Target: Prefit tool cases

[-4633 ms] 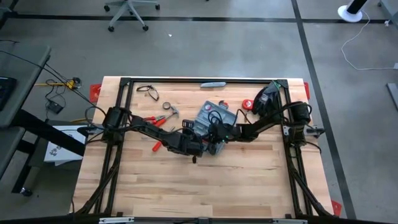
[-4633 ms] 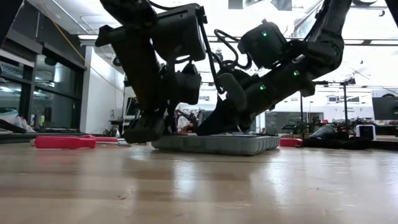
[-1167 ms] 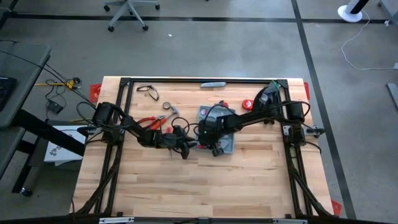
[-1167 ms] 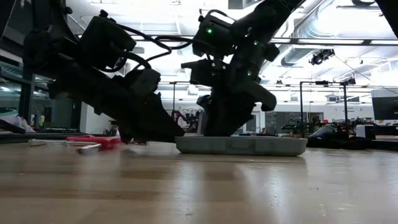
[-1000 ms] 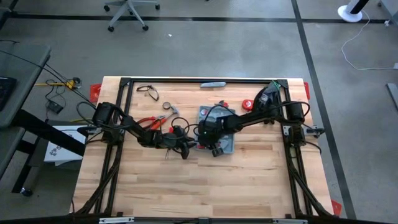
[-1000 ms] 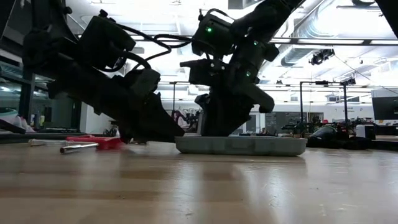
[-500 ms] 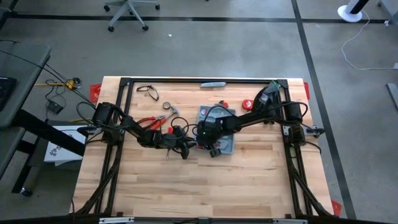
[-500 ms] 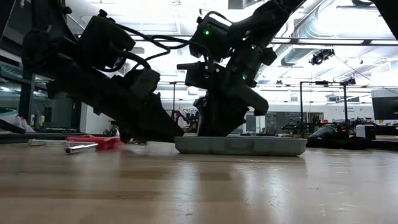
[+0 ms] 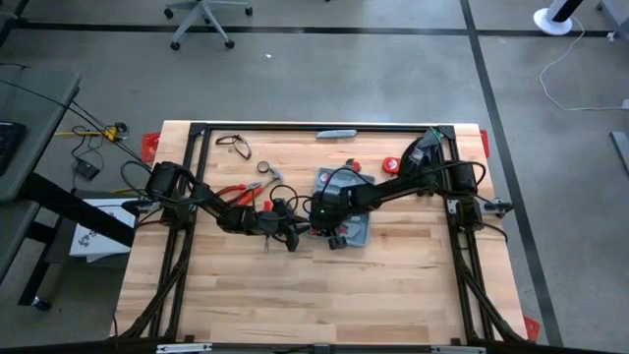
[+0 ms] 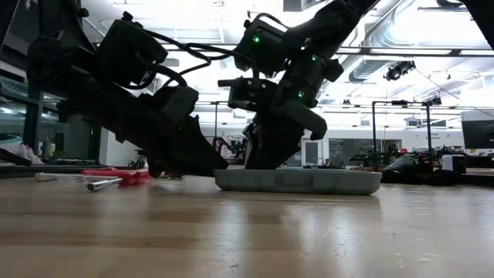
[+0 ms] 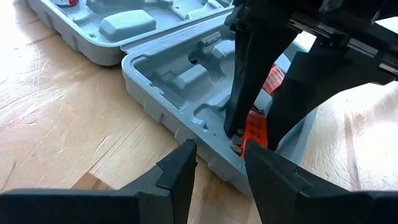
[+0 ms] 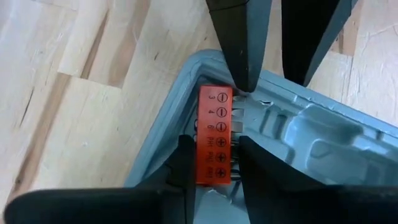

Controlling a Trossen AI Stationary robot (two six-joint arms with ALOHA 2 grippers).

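The open tool case (image 9: 346, 204) lies near the table's (image 9: 393, 295) middle, toward the back edge. The bit holder (image 12: 215, 134) sits in the case's corner. Pliers (image 9: 239, 191) lie left of the case, and glasses (image 9: 234, 145) near the back-left corner.

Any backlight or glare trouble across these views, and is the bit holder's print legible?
Low view: bright ceiling lights behind turn both arms into silhouettes over the tool case; the tabletop shows a soft sheen. Right wrist view: evenly lit; the markings on the orange bit holder are mostly legible. High view: even light, no glare.
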